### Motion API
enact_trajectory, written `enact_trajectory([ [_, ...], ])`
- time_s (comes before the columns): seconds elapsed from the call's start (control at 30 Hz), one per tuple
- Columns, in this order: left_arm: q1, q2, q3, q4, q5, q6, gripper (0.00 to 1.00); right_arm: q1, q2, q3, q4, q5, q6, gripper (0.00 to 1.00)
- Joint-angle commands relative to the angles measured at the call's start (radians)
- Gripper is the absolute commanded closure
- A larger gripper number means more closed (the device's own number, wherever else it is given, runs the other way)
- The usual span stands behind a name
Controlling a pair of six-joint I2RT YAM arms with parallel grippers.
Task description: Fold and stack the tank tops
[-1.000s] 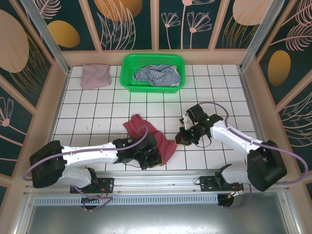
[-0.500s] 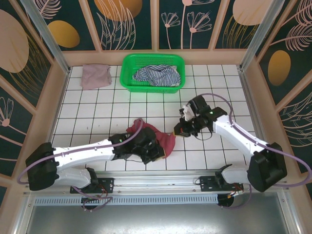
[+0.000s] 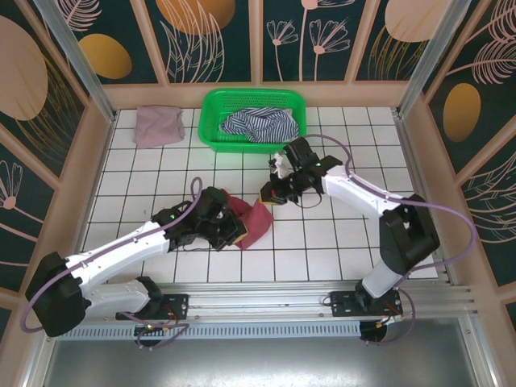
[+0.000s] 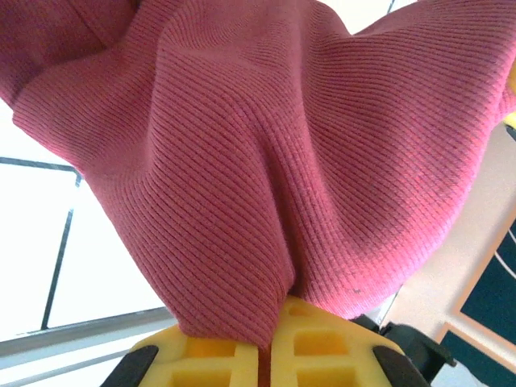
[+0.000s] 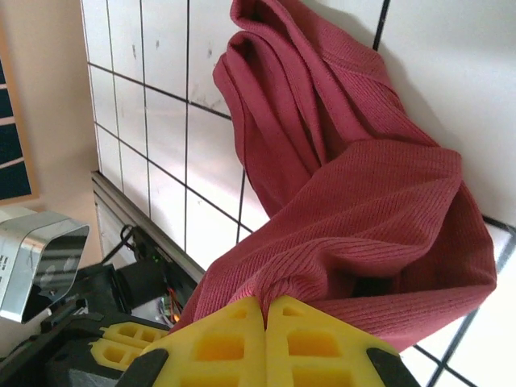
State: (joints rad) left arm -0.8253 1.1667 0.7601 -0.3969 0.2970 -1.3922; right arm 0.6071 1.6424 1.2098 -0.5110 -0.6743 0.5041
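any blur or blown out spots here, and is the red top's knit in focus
Left wrist: the maroon tank top is in focus, ribs crisp; the white table behind it is blown out. Right wrist: knit sharp too, tiles at right overexposed. Top external: even light, no glare, nothing smeared.

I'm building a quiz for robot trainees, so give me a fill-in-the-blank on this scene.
The striped tank top lies in the ___ basket.
The pink tank top lies to the basket's ___.
Counting left gripper and right gripper, ___ grippers are shut on the maroon tank top.
Missing: green; left; two.
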Motion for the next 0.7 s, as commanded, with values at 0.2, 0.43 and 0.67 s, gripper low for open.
enact_trajectory([
  [0.2,0.149,0.007,0.037,-0.107,0.044,0.150,0.91,0.032,0.123,0.125,0.148,-0.022,0.063,1.00],
  [0.43,0.162,0.060,0.138,-0.154,0.077,0.226,0.93,0.021,0.095,0.103,0.147,-0.018,0.056,1.00],
  [0.67,-0.006,0.074,0.120,-0.072,0.088,0.101,0.94,-0.031,-0.058,-0.067,0.070,0.000,0.026,1.00],
])
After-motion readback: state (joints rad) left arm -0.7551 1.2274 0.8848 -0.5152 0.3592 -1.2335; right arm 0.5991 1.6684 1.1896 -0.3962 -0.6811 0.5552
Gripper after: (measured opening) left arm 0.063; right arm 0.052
